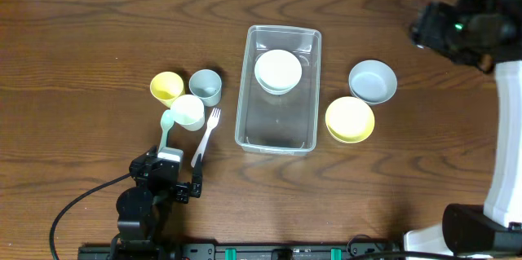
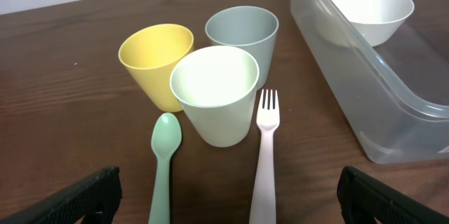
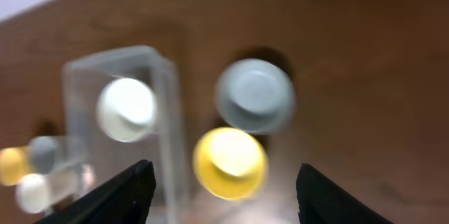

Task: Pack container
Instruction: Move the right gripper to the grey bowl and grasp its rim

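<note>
The clear rectangular container [image 1: 305, 89] stands mid-table with a white bowl [image 1: 278, 71] inside its far end. It also shows in the left wrist view [image 2: 393, 104] and, blurred, in the right wrist view [image 3: 168, 112]. A blue-grey bowl [image 1: 373, 81] and a yellow bowl [image 1: 350, 119] sit right of it. Left of it are a yellow cup [image 1: 166, 87], a blue-grey cup [image 1: 205, 85], a white cup [image 1: 188, 112], a green spoon [image 1: 166, 125] and a pale pink fork [image 1: 206, 134]. My left gripper [image 2: 224, 196] is open and empty, low in front of the spoon and fork. My right gripper [image 3: 221, 196] is open and empty, high above the bowls.
The right arm [image 1: 469, 24] hangs over the table's far right corner. The left arm's base [image 1: 155, 187] and its cable sit at the front left edge. Bare wooden tabletop [image 1: 98, 48] lies around the objects.
</note>
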{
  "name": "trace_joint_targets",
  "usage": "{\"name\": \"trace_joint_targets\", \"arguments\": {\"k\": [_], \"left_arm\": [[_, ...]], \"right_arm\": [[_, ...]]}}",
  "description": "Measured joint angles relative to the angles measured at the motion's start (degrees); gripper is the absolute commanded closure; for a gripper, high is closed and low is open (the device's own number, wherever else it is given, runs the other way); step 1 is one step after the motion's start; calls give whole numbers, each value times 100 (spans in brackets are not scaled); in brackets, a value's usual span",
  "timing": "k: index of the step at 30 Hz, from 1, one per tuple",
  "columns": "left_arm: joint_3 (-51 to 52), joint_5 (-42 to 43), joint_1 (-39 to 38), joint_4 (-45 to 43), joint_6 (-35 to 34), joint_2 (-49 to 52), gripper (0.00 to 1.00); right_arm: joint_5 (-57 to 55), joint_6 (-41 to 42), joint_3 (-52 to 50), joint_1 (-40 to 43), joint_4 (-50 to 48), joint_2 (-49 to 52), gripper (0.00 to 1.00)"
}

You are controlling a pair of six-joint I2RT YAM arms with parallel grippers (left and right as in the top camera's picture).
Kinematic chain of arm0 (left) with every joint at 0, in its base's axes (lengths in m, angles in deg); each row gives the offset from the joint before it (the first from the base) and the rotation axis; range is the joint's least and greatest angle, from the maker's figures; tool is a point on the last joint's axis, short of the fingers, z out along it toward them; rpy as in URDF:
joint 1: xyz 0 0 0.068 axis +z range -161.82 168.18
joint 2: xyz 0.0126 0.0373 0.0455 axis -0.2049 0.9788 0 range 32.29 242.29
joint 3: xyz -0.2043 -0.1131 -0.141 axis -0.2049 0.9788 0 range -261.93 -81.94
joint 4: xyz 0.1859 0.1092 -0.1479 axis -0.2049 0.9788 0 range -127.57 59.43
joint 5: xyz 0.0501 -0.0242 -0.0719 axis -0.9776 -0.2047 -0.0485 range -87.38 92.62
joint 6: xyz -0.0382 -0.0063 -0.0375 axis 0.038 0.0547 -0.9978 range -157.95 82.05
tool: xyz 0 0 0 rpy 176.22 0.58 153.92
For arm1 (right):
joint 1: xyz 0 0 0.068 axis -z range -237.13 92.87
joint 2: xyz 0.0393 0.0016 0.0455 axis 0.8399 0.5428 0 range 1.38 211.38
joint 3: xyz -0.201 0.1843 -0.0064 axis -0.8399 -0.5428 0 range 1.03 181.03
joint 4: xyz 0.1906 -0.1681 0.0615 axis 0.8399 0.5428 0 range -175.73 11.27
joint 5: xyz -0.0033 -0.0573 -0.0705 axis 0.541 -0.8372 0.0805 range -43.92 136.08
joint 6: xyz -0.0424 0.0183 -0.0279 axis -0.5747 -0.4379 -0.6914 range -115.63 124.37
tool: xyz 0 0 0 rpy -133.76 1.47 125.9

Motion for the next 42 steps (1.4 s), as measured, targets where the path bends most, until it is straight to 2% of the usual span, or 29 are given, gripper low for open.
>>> {"name": "trace_joint_targets", "arguments": {"k": [2,7,13,16,26,33,38,42], "left_arm": [[0,-2,0,-2,0,0,2],[0,-2,0,-4,0,0,2],[0,-2,0,-2,0,0,2],[0,-2,0,-2,0,0,2],[0,0,0,-2,0,0,2],[0,-2,0,-2,0,0,2],[0,0,0,-2,0,0,2],[0,-2,0,-2,0,0,2]], "right_arm": [[-22,-98,-291,179,-103,101,34],[-50,-197,-1856,472,-896,481,38],[-11,-240,-3501,232,-1506,575,29],[-37,-256,-4030,37,-2044,575,30],[-74,-245,-4280,267,-2981,570,36],[-138,-122,-4280,356,-3517,785,31],[2,37,-4275,354,-3873,1515,50],[142,103,-4280,354,-4028,1891,75]]}}
